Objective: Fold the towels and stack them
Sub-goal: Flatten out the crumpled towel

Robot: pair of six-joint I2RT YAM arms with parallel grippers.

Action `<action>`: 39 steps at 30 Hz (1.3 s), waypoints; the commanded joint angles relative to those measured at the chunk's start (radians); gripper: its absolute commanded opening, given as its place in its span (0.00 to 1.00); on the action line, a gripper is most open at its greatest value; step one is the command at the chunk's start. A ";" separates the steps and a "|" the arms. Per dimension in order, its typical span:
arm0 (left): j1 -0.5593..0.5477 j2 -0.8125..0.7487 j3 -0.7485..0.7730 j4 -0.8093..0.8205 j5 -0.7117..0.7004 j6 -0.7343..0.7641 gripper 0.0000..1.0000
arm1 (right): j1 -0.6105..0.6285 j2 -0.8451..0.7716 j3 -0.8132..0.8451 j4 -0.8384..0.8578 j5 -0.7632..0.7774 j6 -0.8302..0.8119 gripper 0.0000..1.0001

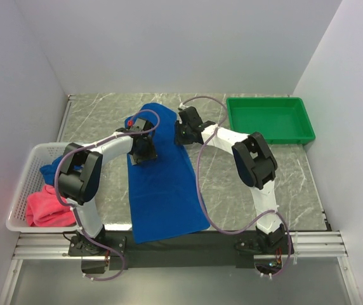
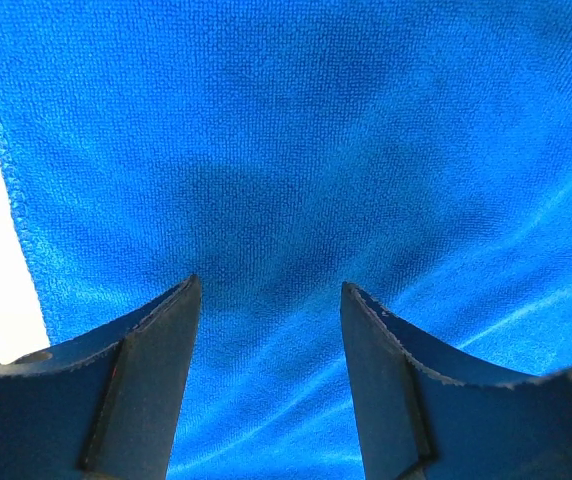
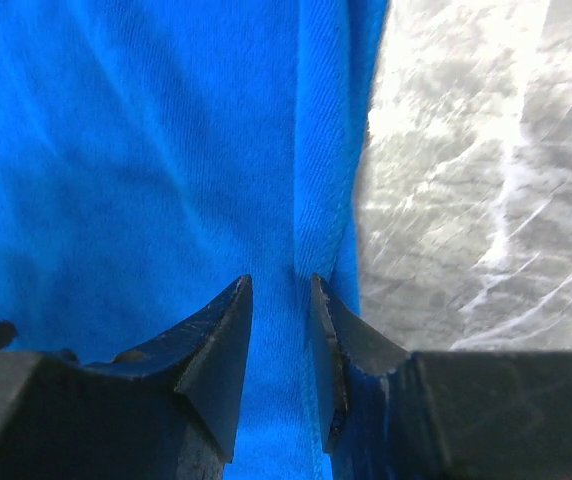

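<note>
A royal blue towel (image 1: 165, 197) lies spread lengthwise on the marble table, from the far middle to the near edge. My left gripper (image 1: 145, 154) hovers low over its left part, open, and in the left wrist view (image 2: 271, 285) only flat blue cloth (image 2: 296, 130) shows between the fingers. My right gripper (image 1: 181, 135) is at the towel's right edge. Its jaws (image 3: 281, 280) stand narrowly apart astride a raised ridge of cloth (image 3: 321, 200). A pink-red towel (image 1: 42, 206) and another blue towel (image 1: 51, 171) lie bunched in the basket.
The white lattice basket (image 1: 26, 171) sits at the left edge of the table. A green plastic tray (image 1: 270, 119) stands at the far right. Bare marble (image 3: 466, 200) lies right of the towel. White walls close in the table on three sides.
</note>
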 commanded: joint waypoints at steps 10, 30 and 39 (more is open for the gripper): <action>-0.003 0.000 -0.028 0.032 0.019 0.022 0.64 | -0.020 -0.062 -0.070 0.089 0.023 0.067 0.35; -0.002 -0.015 -0.080 0.033 0.034 0.023 0.64 | -0.109 -0.085 -0.059 0.112 0.030 0.040 0.00; -0.003 -0.047 -0.071 0.012 0.065 0.013 0.65 | -0.152 -0.094 -0.013 0.024 0.039 -0.017 0.27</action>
